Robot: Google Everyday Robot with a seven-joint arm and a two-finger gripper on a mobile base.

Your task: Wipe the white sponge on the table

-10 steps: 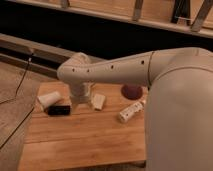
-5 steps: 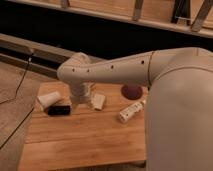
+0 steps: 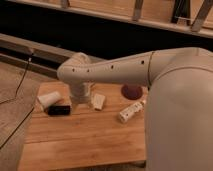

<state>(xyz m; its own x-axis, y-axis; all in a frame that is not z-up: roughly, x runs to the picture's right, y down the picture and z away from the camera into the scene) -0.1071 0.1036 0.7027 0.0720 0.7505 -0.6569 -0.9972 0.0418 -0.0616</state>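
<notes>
The white sponge [image 3: 98, 101] is a small cream block lying on the light wooden table [image 3: 85, 140], near its far middle. My white arm reaches in from the right and bends down at the wrist. My gripper [image 3: 83, 101] hangs just left of the sponge, above the tabletop. I cannot tell whether it touches the sponge.
A white tapered cup [image 3: 48, 100] lies on its side at the far left, with a small black object [image 3: 59, 109] in front of it. A long white cylinder with dark marks [image 3: 131, 111] and a dark red round object [image 3: 132, 91] lie right of the sponge.
</notes>
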